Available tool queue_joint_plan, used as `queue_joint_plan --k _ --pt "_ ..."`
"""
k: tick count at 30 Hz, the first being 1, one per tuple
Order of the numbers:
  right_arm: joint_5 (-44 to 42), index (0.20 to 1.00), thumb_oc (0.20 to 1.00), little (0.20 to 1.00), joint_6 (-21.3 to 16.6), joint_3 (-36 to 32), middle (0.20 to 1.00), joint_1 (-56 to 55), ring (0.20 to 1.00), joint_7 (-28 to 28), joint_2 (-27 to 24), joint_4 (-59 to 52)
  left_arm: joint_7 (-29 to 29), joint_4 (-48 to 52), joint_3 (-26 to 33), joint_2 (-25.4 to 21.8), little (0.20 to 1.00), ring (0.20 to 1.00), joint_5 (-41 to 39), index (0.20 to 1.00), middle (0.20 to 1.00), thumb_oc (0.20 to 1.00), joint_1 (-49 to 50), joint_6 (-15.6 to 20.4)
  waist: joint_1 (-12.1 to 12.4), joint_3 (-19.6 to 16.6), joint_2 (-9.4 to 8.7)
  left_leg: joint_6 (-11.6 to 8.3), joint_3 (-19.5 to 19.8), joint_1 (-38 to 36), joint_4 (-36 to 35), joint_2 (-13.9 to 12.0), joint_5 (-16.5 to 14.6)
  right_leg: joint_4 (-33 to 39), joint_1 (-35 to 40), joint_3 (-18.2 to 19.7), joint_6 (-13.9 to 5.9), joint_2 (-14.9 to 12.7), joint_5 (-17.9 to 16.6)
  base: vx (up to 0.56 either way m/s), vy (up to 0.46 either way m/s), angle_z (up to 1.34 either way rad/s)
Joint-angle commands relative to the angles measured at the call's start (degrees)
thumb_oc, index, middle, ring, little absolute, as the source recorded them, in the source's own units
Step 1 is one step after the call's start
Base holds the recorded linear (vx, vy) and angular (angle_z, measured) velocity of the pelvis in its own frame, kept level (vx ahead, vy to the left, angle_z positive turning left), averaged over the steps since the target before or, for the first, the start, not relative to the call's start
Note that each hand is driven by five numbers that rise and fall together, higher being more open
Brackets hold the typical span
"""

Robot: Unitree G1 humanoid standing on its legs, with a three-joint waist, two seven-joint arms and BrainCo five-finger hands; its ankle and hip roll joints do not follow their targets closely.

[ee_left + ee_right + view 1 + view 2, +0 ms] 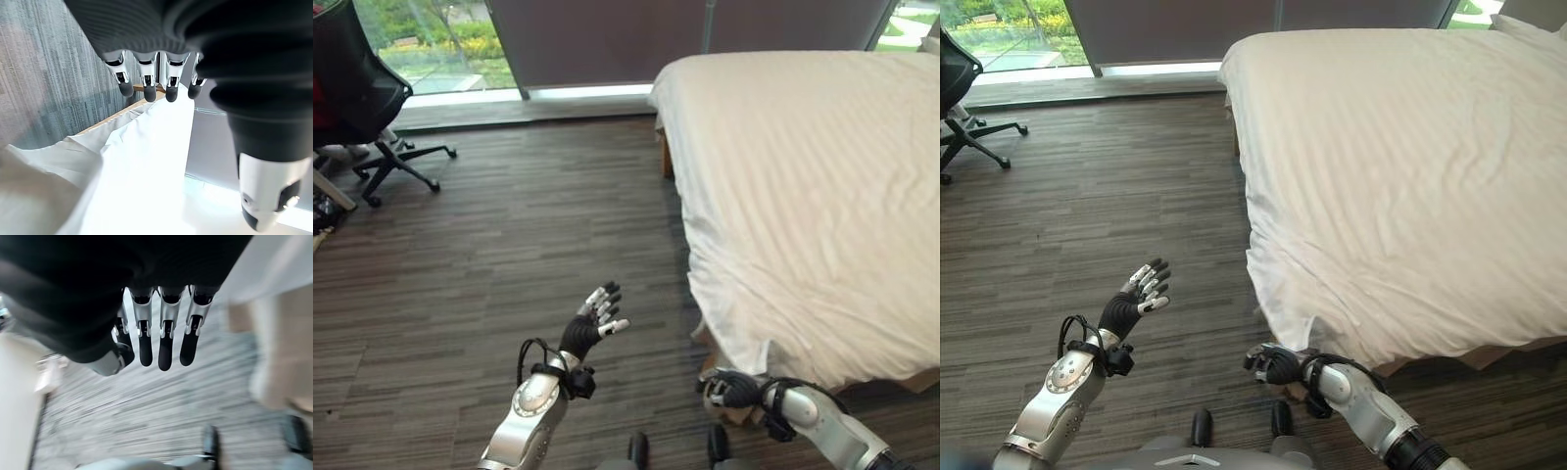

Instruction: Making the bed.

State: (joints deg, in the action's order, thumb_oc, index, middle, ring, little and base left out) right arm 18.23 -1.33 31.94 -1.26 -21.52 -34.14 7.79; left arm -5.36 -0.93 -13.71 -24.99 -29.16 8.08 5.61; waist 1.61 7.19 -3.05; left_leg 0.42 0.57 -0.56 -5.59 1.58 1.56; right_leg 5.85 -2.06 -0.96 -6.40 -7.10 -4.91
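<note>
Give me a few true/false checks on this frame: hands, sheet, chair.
1. The left hand is open over the floor, holding nothing. True.
2. The right hand grips the sheet. False: it hangs below the sheet's near corner with fingers partly curled, holding nothing.
3. The sheet covers the bed and drapes over its near edge. True.
4. The office chair stands on the bed. False: it stands on the floor by the window.
</note>
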Motion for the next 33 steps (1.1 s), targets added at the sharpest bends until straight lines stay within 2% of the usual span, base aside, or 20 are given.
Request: queue_joint_plan --k 1,6,7,8,9,11,13,14,16,17,19,20,21,22,23,24,25,30,31,33 --pt "1.3 1.000 1.000 1.000 0.0 -1.8 1.000 0.9 1.000 -1.4 -4.3 -3.1 -2.2 -0.7 -1.5 -0.9 1.000 1.000 -0.5 1.000 1.000 1.000 -4.3 1.4 -0.5 0.6 -0.41 -1.01 1.2 0.5 0.6 0.4 -0.7 -1.8 2.5 -1.3 -3.77 -2.5 -0.5 0.00 0.000 0.00" --pt "-3.9 1.000 1.000 1.000 0.3 -5.6 1.000 -3.0 1.000 -4.4 -9.7 -5.7 -3.6 -0.3 -2.2 -1.5 1.000 1.000 -0.5 1.000 1.000 1.000 -5.0 1.2 -1.1 0.4 -1.11 -1.00 0.8 0.3 0.6 0.4 -0.8 -1.9 2.5 -0.9 -3.81 -2.4 -0.5 0.00 0.000 0.00" --pt "-12.8 1.000 1.000 1.000 -1.3 -8.5 1.000 -7.9 1.000 -10.2 -20.8 -9.7 -5.6 0.2 -2.9 -3.0 1.000 1.000 -0.9 1.000 1.000 1.000 -5.7 1.5 -1.6 0.0 -2.21 -1.22 0.5 0.1 0.6 0.2 -0.9 -1.9 2.5 -0.7 -3.91 -2.4 -0.5 0.00 0.004 -0.04" --pt "-13.0 1.000 1.000 1.000 -1.1 -9.0 1.000 -8.4 1.000 -10.4 -21.2 -10.2 -5.7 0.2 -3.0 -2.8 1.000 1.000 -0.9 1.000 1.000 1.000 -5.7 1.5 -1.5 -0.1 -2.02 -1.22 0.5 0.1 0.6 0.2 -0.9 -1.9 2.5 -0.7 -3.92 -2.4 -0.5 -0.01 -0.004 -0.03" --pt "-18.0 1.000 1.000 1.000 -0.4 -12.3 1.000 -13.1 1.000 -16.0 -30.3 -14.8 -7.6 0.3 -3.4 -4.2 1.000 1.000 -1.1 1.000 1.000 1.000 -5.8 1.7 -2.1 -0.5 -2.95 -1.43 0.3 0.3 0.6 0.1 -0.5 -2.0 2.2 -0.7 -3.97 -2.4 -0.9 0.02 -0.009 -0.04" --pt "-23.5 1.000 1.000 1.000 1.3 -19.0 1.000 -19.1 1.000 -20.1 -39.6 -20.3 -8.5 0.6 -3.3 -5.4 1.000 1.000 -1.1 1.000 1.000 1.000 -5.5 1.9 -2.6 -0.9 -3.53 -1.68 0.1 -0.2 0.6 0.1 -1.0 -1.9 2.6 -0.5 -4.12 -2.4 -0.6 0.01 0.001 -0.02" --pt "-33.1 1.000 1.000 1.000 2.5 -30.4 1.000 -25.9 1.000 -19.7 -45.7 -25.0 -8.5 0.9 -2.1 -6.5 1.000 1.000 -1.6 1.000 1.000 1.000 -4.8 2.3 -3.8 -1.1 -4.40 -1.95 -0.6 -0.1 0.6 -0.1 -0.5 -2.1 2.0 0.0 -4.16 -2.3 -1.1 -0.01 0.002 -0.14" --pt "-37.8 1.000 1.000 1.000 2.5 -40.8 1.000 -32.3 1.000 -17.5 -47.3 -27.6 -8.3 1.5 -1.7 -6.8 1.000 1.000 -1.9 1.000 1.000 1.000 -4.3 2.5 -4.2 -1.2 -4.70 -2.08 -1.0 -0.4 0.6 -0.2 -0.9 -2.0 2.3 0.2 -4.28 -2.2 -0.9 0.04 0.007 -0.21" --pt "-47.3 1.000 1.000 1.000 -0.4 -58.1 1.000 -39.4 1.000 -10.5 -44.0 -29.8 -7.5 2.9 -0.6 -5.8 1.000 1.000 -3.0 1.000 1.000 1.000 -3.0 3.2 -5.3 -1.6 -4.56 -2.12 -2.2 -0.6 0.6 -0.4 -0.9 -2.0 1.8 1.3 -4.58 -2.0 -1.4 0.03 0.022 -0.21" --pt "-51.0 1.000 1.000 1.000 -1.7 -62.5 1.000 -36.2 1.000 -5.2 -37.7 -28.0 -6.9 3.5 -0.5 -4.9 1.000 1.000 -4.0 1.000 1.000 1.000 -2.4 3.4 -6.0 -1.8 -4.15 -2.00 -3.0 -0.7 0.6 -0.5 -1.1 -1.9 1.5 1.9 -4.70 -1.9 -1.6 0.03 0.028 -0.38" --pt "-53.3 1.000 1.000 1.000 -6.5 -56.7 1.000 -23.7 1.000 4.0 -25.8 -21.6 -5.2 4.0 -0.7 -4.0 1.000 1.000 -4.9 1.000 1.000 1.000 -1.9 4.0 -6.5 -2.1 -3.16 -1.67 -3.8 -1.0 0.6 -0.6 -1.6 -1.7 1.3 2.6 -4.69 -1.8 -1.7 0.03 0.022 -0.34" --pt "-55.4 1.000 1.000 1.000 -9.4 -50.8 1.000 -15.9 1.000 8.1 -16.0 -18.9 -3.8 4.0 -1.1 -3.4 1.000 1.000 -5.4 1.000 1.000 1.000 -2.4 4.2 -6.3 -1.9 -2.50 -1.35 -4.0 -1.0 0.6 -0.5 -1.8 -1.7 1.1 3.0 -4.59 -1.7 -1.8 0.00 0.014 -0.20" --pt "-55.3 1.000 1.000 1.000 -9.4 -50.4 1.000 -15.5 1.000 8.1 -15.9 -18.7 -3.8 4.0 -0.9 -3.5 1.000 1.000 -5.4 1.000 1.000 1.000 -2.4 4.2 -6.5 -2.0 -2.70 -1.36 -4.1 -0.8 0.6 -0.5 -1.6 -1.7 0.9 3.1 -4.58 -1.8 -1.9 -0.02 0.009 -0.33" --pt "-57.6 1.000 1.000 1.000 -10.4 -45.6 1.000 -9.8 1.000 11.8 -5.7 -17.9 -2.7 4.1 -1.4 -2.9 1.000 1.000 -6.6 1.000 1.000 1.000 -3.2 3.9 -6.3 -1.6 -2.00 -1.06 -4.2 -0.7 0.6 -0.4 -1.8 -1.6 0.5 3.3 -4.63 -1.8 -1.9 -0.04 -0.018 -0.47" --pt "-59.2 1.000 1.000 1.000 -8.1 -39.1 1.000 -9.3 1.000 11.0 -0.4 -16.7 -2.6 3.4 -1.5 -2.5 1.000 1.000 -6.6 1.000 1.000 1.000 -3.8 3.3 -5.7 -1.4 -1.54 -0.98 -4.1 -0.3 0.6 -0.4 -1.6 -1.5 0.0 3.2 -4.55 -1.8 -1.9 -0.05 -0.030 -0.34" --pt "-60.5 0.539 0.539 0.539 -7.7 -34.9 0.539 -8.9 0.539 10.8 2.9 -13.5 -2.6 2.7 -2.4 -2.3 1.000 1.000 -5.8 1.000 1.000 1.000 -4.3 2.9 -5.2 -1.0 -1.31 -1.05 -4.0 -0.1 0.6 -0.3 -1.4 -1.3 -0.1 3.1 -4.49 -1.8 -2.0 -0.07 -0.043 -0.17" --pt "-59.8 0.200 0.200 0.200 -6.1 -31.7 0.200 -8.0 0.200 12.1 5.1 -11.5 -2.6 2.3 -2.6 -2.5 1.000 1.000 -5.2 1.000 1.000 1.000 -4.7 2.5 -4.9 -0.4 -1.00 -1.12 -4.0 0.3 0.6 -0.3 -1.2 -1.2 -0.3 3.0 -4.50 -1.9 -2.1 -0.07 -0.041 0.03" --pt "-63.5 0.200 0.200 0.200 -4.8 -26.1 0.200 -6.7 0.200 10.7 10.0 -5.4 -3.2 2.0 -2.1 -2.1 1.000 1.000 -5.1 1.000 1.000 1.000 -3.4 2.4 -3.6 0.9 0.94 -1.27 -3.3 1.2 0.6 -0.1 -0.7 -0.9 -0.9 2.8 -4.27 -2.1 -2.1 -0.02 -0.023 0.13" --pt "-67.1 0.200 0.200 0.200 -5.4 -25.3 0.200 -5.2 0.200 11.4 13.4 -2.1 -3.0 1.7 -2.5 -1.3 1.000 1.000 -5.0 1.000 1.000 1.000 -3.2 2.5 -3.4 1.4 1.81 -1.30 -3.0 1.6 0.6 0.0 -0.5 -0.9 -1.1 2.4 -4.21 -2.2 -2.0 -0.02 -0.008 0.06" --pt "-70.1 0.200 0.200 0.200 -6.3 -24.6 0.200 -2.8 0.200 12.8 16.1 1.1 -2.6 1.3 -3.5 -0.4 1.000 1.000 -5.0 1.000 1.000 1.000 -3.9 2.5 -3.2 2.1 2.92 -1.33 -2.8 2.1 0.6 0.2 -0.3 -0.9 -1.6 2.4 -4.19 -2.3 -2.1 -0.04 0.005 0.04"
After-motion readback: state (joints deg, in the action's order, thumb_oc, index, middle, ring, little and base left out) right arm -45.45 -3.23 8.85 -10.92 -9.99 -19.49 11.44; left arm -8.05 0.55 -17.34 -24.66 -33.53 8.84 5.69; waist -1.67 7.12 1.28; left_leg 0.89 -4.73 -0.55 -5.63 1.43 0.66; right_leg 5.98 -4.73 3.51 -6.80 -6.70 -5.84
